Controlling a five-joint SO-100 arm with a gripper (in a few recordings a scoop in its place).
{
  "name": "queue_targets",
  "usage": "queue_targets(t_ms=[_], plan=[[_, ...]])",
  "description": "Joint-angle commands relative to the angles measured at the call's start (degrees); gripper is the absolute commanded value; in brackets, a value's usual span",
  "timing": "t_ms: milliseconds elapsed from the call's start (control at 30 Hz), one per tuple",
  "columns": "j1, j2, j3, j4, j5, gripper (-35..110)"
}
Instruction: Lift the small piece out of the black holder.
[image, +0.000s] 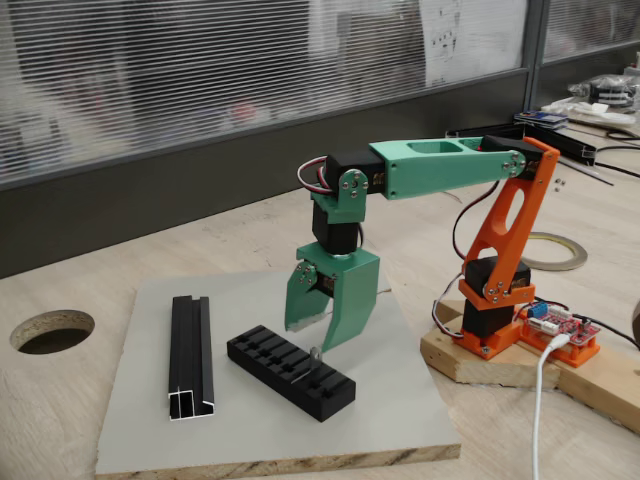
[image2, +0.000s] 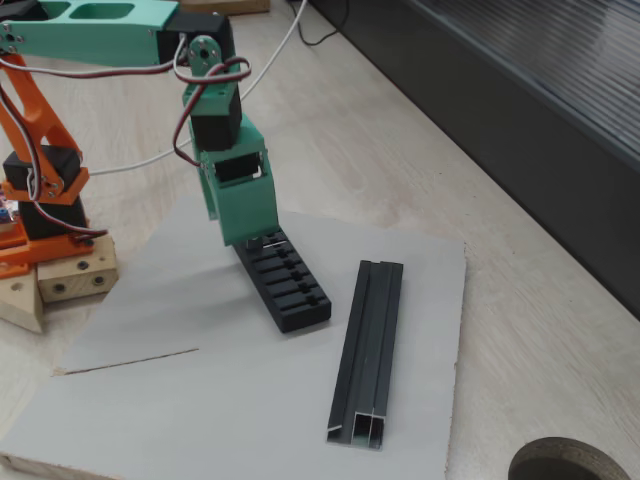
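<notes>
Standing upright in slot near right-hand end of black holder (image: 291, 372), small piece (image: 314, 354) pokes up as thin grey tab. Rail (image: 190, 357) lies at holder's 9 o'clock, apart, on grey board (image: 400, 420). Gripper (image: 322, 330) hangs just above tab, fingers spread moderately, nothing held. Judgement: descend straight so tab sits between fingertips, pinch low on tab, pull vertically; sideways drag risks jamming tab or shifting holder. Orange base (image: 492, 310) at 3 o'clock, behind.

Pincer (image2: 250, 238) above black holder (image2: 283, 282)
</notes>
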Motion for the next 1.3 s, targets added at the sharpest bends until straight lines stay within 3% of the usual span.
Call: queue_targets(t_ms=[0, 1000, 1267], plan=[[-0.3, 1.8, 0.2, 0.4, 0.4, 42], [0.0, 0.9, 6.9, -4.6, 0.0, 42], [5.0, 0.8, 6.5, -4.7, -8.0, 42]])
